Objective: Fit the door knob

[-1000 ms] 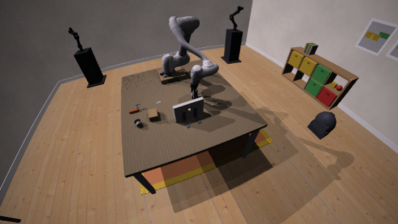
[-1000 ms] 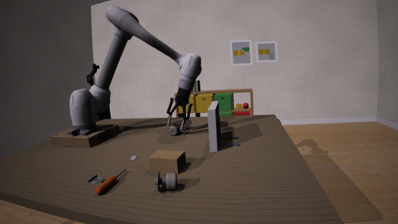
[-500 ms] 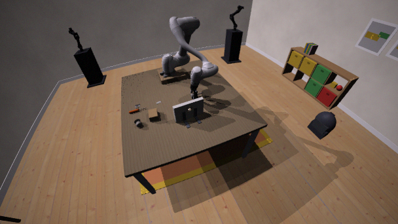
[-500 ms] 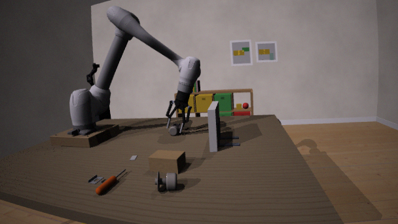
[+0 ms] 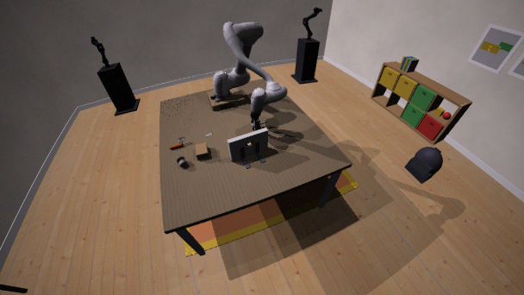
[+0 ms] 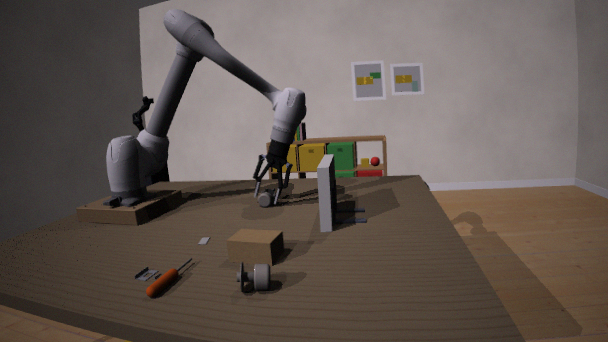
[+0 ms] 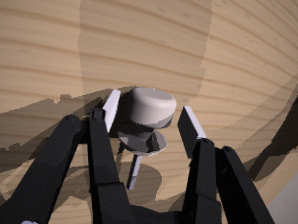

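Standing on the brown table (image 6: 410,280), the grey door panel (image 6: 326,192) is upright, with two dark feet on its right side. The grey arm (image 6: 225,55) reaches down from the far left. Its black gripper (image 6: 270,192) is released, its fingers spread on both sides of the door knob (image 7: 149,111) without closing on it. This knob lies on the table just left of the panel: a pale rounded head, a dark round plate under it, and a thin grey spindle (image 7: 135,169). A second knob (image 6: 256,277) lies near, beside a wooden block (image 6: 254,245).
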Controlling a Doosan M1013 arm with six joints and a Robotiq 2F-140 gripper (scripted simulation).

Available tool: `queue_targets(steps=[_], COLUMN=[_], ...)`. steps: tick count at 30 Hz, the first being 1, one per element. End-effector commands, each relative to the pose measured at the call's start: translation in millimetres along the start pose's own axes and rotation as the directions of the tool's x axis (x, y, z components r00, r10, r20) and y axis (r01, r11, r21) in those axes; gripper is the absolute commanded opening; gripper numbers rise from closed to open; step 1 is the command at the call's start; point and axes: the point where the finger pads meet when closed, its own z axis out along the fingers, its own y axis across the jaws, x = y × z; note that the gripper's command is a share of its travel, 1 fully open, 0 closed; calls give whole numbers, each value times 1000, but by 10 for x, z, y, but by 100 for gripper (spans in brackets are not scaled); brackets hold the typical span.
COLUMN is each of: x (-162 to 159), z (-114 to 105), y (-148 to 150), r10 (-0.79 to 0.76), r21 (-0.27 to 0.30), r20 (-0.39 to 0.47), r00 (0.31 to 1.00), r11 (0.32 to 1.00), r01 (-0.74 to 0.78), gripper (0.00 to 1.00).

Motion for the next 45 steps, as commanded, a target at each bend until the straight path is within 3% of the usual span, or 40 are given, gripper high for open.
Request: queue_targets(steps=[1,2,37,45], x=[0,0,0,-1], z=[-1,-1,-3,-113], y=[0,0,1,41], r10=[0,0,0,0], r21=[0,0,0,0], r20=[0,0,0,0], r00=[1000,1000,1000,1000], r11=[1000,1000,1000,1000], r01=[0,0,0,0], gripper=[57,42,42,42])
